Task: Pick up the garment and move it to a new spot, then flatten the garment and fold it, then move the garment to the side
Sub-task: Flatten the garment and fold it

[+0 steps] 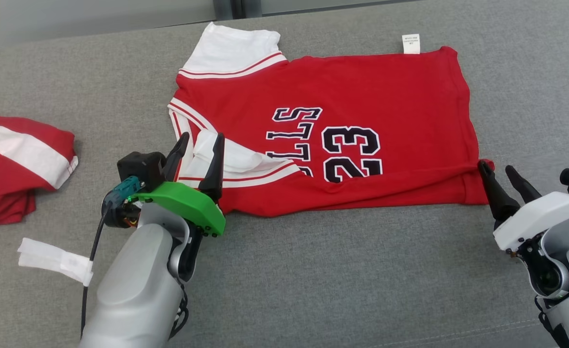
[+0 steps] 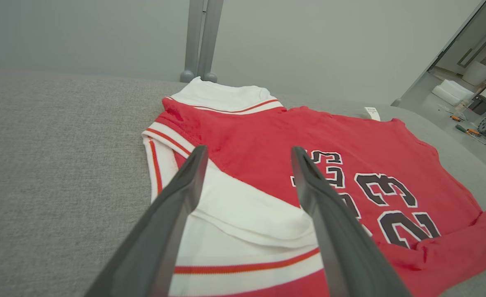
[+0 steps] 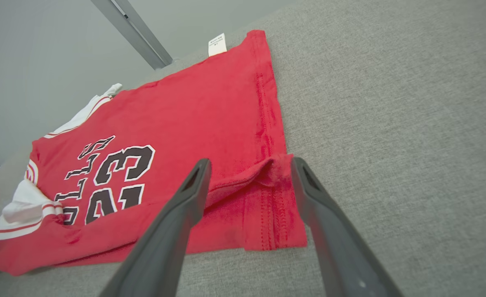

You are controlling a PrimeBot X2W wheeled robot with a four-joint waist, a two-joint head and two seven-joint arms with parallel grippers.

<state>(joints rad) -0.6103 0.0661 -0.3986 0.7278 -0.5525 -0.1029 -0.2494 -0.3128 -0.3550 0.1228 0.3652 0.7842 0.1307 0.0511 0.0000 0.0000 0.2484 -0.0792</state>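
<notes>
The red jersey (image 1: pixel 342 145) runs left-to-right just ahead, with the left end effector (image 1: pixel 201 139) spread over its near sleeve (image 1: pixel 231 162) and the right end effector (image 1: pixel 496 167) spread at its hem corner (image 1: pixel 473 186).

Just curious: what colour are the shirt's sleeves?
Sleeves white with red stripes; best in head view.

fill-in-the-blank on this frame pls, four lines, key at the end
The red jersey bears the number ____.
The left gripper is over the jersey's white sleeve with its jaws ____.
The right gripper is at the jersey's hem corner, on the head view's ____ side.
A second red-and-white garment lies at the head view's ____ edge.
Missing words: 23; open; right; left.
</notes>
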